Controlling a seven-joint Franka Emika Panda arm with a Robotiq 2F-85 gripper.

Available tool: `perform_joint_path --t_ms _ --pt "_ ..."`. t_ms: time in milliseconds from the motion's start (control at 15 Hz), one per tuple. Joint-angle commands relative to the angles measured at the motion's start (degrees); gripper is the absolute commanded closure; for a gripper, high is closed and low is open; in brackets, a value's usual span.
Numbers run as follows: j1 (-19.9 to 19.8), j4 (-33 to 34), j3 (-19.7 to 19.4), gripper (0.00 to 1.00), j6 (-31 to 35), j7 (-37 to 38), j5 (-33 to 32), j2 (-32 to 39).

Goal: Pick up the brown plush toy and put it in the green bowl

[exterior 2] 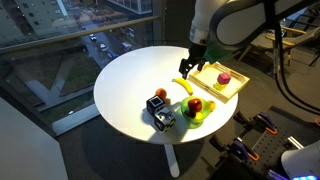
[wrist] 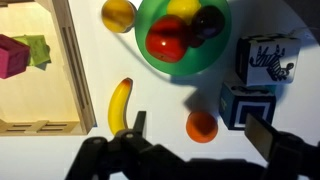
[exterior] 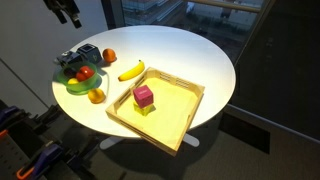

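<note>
The green bowl [wrist: 190, 65] sits at the top middle of the wrist view and shows in both exterior views [exterior: 75, 88] [exterior 2: 200, 118]. A dark brown roundish lump, the brown plush toy [wrist: 208, 25], lies inside it beside a red fruit [wrist: 168, 40] and a yellow item [wrist: 182, 8]. My gripper [wrist: 200, 130] is open and empty. It hangs high above the table, over an orange fruit [wrist: 202, 124] just in front of the bowl. It also shows in both exterior views [exterior: 68, 10] [exterior 2: 190, 65], apart from every object.
A banana [wrist: 120, 103] lies between the bowl and the wooden tray [wrist: 75, 80], which holds a pink block [wrist: 12, 55] and a green piece. Two black-and-white cubes [wrist: 268, 60] [wrist: 245, 105] stand beside the bowl. A yellow-orange fruit [wrist: 118, 13] lies by the bowl's other side.
</note>
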Motion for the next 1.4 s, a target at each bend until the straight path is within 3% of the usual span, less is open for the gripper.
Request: perform_joint_path --t_ms 0,733,1333 --pt "-1.12 -1.29 0.83 0.0 -0.77 2.23 0.51 -4.38" --pt "-2.6 -1.97 0.25 0.0 -4.33 -0.62 6.57 -11.12" --pt "-2.94 -0.32 -0.79 0.0 -13.4 -7.07 10.24 -14.36"
